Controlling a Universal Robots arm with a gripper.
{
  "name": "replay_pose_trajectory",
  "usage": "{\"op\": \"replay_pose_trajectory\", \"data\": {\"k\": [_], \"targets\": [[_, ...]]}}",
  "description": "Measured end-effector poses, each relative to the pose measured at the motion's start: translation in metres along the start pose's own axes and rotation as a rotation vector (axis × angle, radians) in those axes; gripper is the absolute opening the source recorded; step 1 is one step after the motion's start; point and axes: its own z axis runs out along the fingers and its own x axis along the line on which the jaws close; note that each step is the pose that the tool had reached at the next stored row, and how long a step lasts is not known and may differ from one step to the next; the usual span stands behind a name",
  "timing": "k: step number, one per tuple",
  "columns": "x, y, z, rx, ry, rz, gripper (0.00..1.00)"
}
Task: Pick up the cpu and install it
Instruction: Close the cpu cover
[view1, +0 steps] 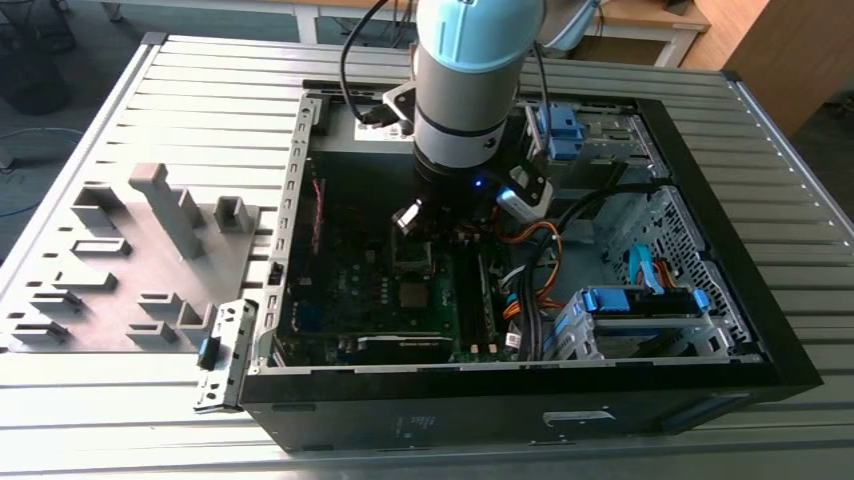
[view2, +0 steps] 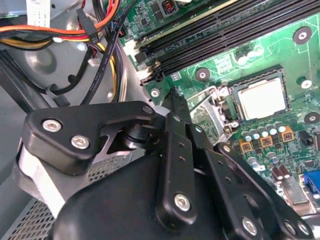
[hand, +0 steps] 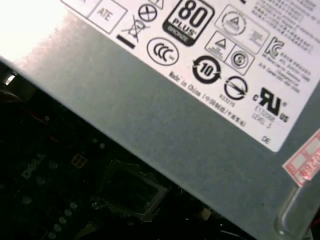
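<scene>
My end effector (view2: 173, 100) looks closed on nothing, near the socket (view2: 223, 111) where the cpu (view2: 262, 98) lies; if it sits crooked, any push there could damage both.

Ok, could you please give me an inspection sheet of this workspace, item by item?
Surface: slatted metal table, carrying the open computer case.
Job's things: cpu lies flat in its socket on the green motherboard.
Clutter: grey fixture block and a loose metal bracket, at the exterior view's left of the case.
Grippers: gripper inside the case, over the motherboard, apart from the cpu.
Cables: orange, yellow and black wires bundled beside the motherboard.
Surroundings: wooden furniture beyond the table.
</scene>
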Motion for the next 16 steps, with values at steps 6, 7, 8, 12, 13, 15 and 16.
{"op": "replay_pose_trajectory", "data": {"k": [6, 7, 8, 12, 13, 15, 16], "targets": [[0.0018, -0.0028, -0.0038, -0.0096, -0.0069, -0.001, 0.11], [0.0020, -0.0032, -0.0046, -0.0113, -0.0080, -0.001, 0.11], [0.0023, -0.0036, -0.0056, -0.0132, -0.0094, -0.002, 0.11], [0.0032, -0.0050, -0.0092, -0.0206, -0.0144, -0.002, 0.11], [0.0034, -0.0054, -0.0101, -0.0226, -0.0157, -0.002, 0.11], [0.0040, -0.0064, -0.0116, -0.0260, -0.0181, -0.002, 0.11], [0.0043, -0.0069, -0.0121, -0.0274, -0.0190, -0.002, 0.11]]}}
